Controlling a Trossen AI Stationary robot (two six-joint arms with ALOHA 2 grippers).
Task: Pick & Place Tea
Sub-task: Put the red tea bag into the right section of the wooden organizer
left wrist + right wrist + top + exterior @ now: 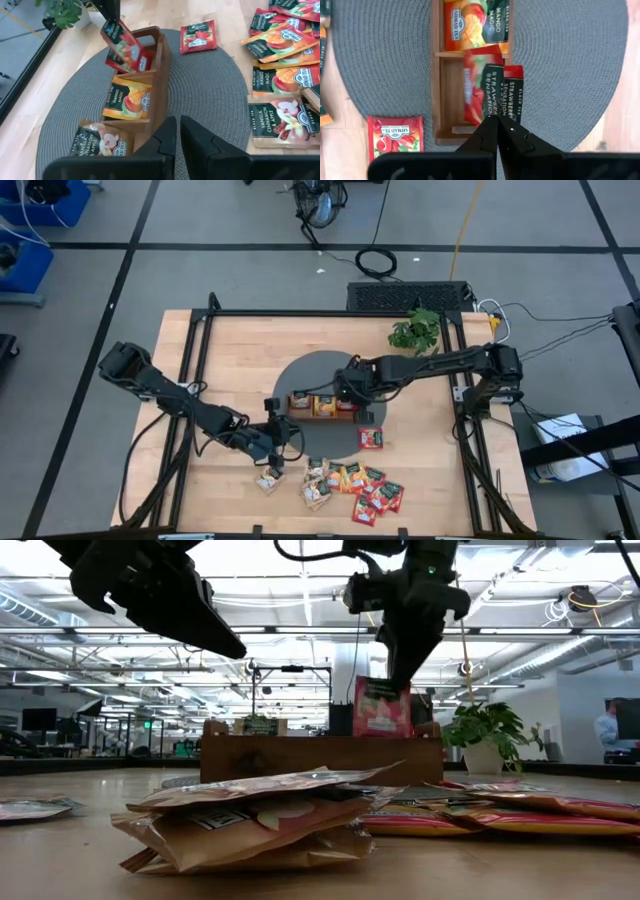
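A brown wooden tray [322, 406] with three compartments stands on a round grey mat [300, 370]. It holds a tan sachet [97, 142], an orange sachet [130, 100] and a red one [514, 95]. My right gripper [345, 387] hangs over the tray's red compartment, shut on another red tea sachet [122, 47]. My left gripper [178, 132] hovers by the tray's near left corner with a narrow gap between its fingers and nothing in it. More tea sachets [350, 488] lie flat in a pile by the table's near edge. My right gripper pinches the red sachet's upper end [111, 25] between its two fingers, which point steeply down from above. The sachet hangs tilted below the fingers, its lower edge [380, 730] at about the tray's rim. Whether it touches the tray I cannot tell.
A single red sachet [371, 438] lies at the mat's edge, by the tray's near right corner. Two tan sachets [268, 480] lie near the left gripper. A potted plant [415, 330] stands at the back. A black frame [200, 320] rims the table.
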